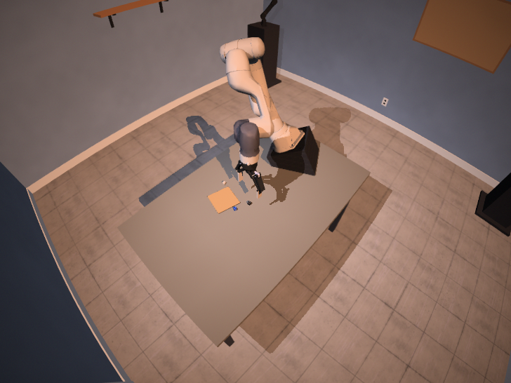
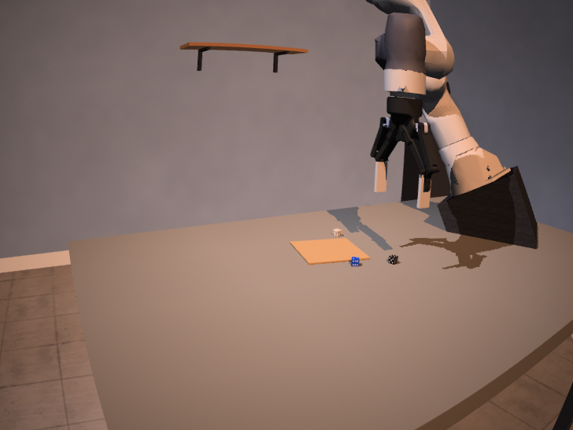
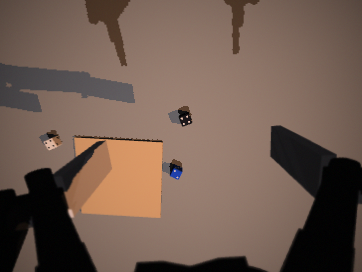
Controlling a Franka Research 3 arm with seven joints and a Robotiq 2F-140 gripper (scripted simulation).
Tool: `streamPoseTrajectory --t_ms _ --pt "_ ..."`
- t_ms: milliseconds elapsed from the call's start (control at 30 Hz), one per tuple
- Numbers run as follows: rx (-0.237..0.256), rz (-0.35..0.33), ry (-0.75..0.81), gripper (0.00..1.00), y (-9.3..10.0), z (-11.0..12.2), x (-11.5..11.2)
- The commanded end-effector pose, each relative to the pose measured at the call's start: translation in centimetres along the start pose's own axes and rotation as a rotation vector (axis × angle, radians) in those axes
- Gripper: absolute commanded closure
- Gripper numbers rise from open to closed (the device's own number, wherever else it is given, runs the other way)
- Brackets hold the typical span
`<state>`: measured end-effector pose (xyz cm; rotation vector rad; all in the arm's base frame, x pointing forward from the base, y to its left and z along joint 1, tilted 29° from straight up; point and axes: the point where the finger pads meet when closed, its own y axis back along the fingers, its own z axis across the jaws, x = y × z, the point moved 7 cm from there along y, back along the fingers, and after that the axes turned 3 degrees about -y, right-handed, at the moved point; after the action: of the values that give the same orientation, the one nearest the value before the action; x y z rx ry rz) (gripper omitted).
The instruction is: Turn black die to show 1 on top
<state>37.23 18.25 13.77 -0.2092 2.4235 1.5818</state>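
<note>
Black die (image 1: 248, 203) (image 2: 393, 259) (image 3: 185, 118) off the mat (image 1: 223, 200) (image 2: 329, 251) (image 3: 132, 180) — four up, no long axis — pincer (image 1: 250, 186) (image 2: 401, 190) (image 3: 188, 148) spread

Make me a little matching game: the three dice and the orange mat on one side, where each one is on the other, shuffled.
1. Black die
2. Blue die
3. White die
4. Orange mat

A. Flat on the table
B. Off the mat, nearest the arm's dark base
C. Right by the mat's edge
D. Farthest from the blue die

1-B, 2-C, 3-D, 4-A
</note>
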Motion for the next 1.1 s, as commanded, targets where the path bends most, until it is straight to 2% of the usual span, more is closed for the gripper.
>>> streamPoseTrajectory --t_ms 0,33,200,1067 --pt "0.007 -0.006 0.122 0.00 0.02 -0.07 -0.07" --pt "0.007 -0.006 0.189 0.00 -0.08 -0.08 -0.03" --pt "0.006 -0.007 0.279 0.00 -0.22 -0.10 0.03" --pt "0.006 -0.007 0.279 0.00 -0.22 -0.10 0.03"
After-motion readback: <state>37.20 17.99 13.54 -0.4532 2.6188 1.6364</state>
